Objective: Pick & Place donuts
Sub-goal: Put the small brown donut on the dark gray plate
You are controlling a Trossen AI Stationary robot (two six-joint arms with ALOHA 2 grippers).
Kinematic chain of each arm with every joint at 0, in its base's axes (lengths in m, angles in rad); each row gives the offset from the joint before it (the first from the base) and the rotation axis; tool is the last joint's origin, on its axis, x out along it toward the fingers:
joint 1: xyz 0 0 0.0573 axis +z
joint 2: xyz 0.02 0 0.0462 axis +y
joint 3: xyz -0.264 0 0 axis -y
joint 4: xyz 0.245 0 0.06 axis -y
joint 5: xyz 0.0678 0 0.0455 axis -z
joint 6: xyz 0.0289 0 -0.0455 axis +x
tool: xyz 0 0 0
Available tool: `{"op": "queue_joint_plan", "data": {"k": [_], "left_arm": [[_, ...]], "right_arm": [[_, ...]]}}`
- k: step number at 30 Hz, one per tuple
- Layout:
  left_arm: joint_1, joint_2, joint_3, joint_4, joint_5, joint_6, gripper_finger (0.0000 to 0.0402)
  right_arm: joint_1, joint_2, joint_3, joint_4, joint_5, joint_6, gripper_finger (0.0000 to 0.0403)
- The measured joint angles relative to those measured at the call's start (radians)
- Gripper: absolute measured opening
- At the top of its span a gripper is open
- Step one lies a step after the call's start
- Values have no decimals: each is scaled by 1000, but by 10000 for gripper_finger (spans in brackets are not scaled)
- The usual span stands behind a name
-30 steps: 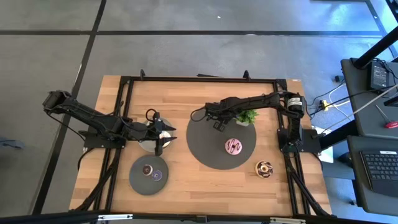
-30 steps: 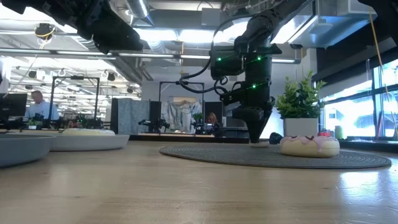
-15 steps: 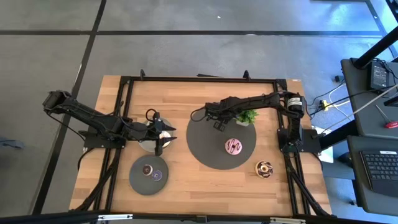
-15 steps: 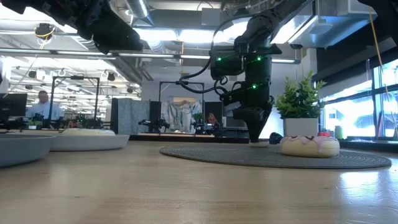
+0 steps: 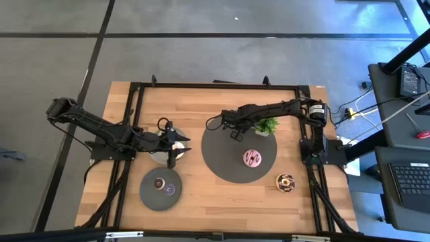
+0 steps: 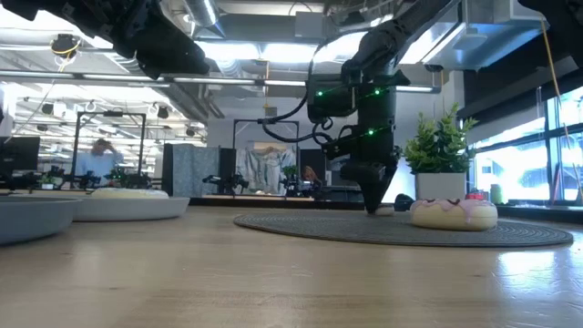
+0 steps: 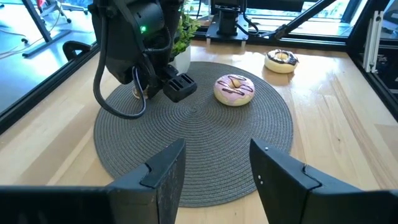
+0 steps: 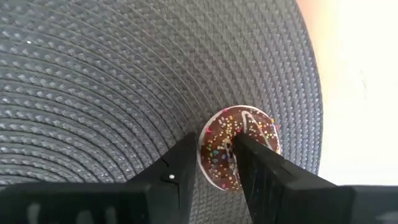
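Observation:
My right gripper (image 8: 215,147) reaches over the far part of the round dark mat (image 5: 225,165) and is part open over a chocolate-sprinkled donut (image 8: 249,134) that lies near the mat's edge. In the high view the gripper (image 5: 235,135) hides that donut. A pink donut (image 5: 252,157) lies flat on the mat. Another chocolate donut (image 5: 285,181) lies on the bare wood near the right edge. My left gripper (image 7: 214,168) is open and hovers over a small plate with a cream donut (image 6: 127,193). Tiny brown and purple donuts (image 5: 164,186) lie on a grey plate. My right gripper has one side of the chocolate-sprinkled donut's ring (image 8: 217,158) between its two fingers. One finger (image 8: 185,163) is outside the rim and the other (image 8: 244,155) is over the hole. It comes from above, pointing down, and the donut lies flat on the mat.
A small potted plant (image 5: 267,125) stands on the mat, close to my right arm. Two grey plates (image 5: 161,189) sit on the table's left half. Bare wood lies along the near edge. People move in the room behind the table.
My right gripper has sunk a little toward the mat and tipped slightly, so its tips now stand lower. The donuts on the mat and table lie where they were.

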Motion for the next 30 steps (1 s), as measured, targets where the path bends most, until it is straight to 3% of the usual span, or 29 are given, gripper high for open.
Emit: {"op": "queue_joint_plan", "data": {"k": [5,16,23,30], "left_arm": [[0,0,0,0,4,0,178],[0,0,0,-1,4,0,176],[0,0,0,-1,3,1,176],[0,0,0,-1,-4,3,175]], "right_arm": [[1,1,0,3,32,1,101],[7,-3,0,-10,59,-36,26],[60,-13,34,-36,70,-77,24],[209,-14,139,5,72,-284,26]]}}
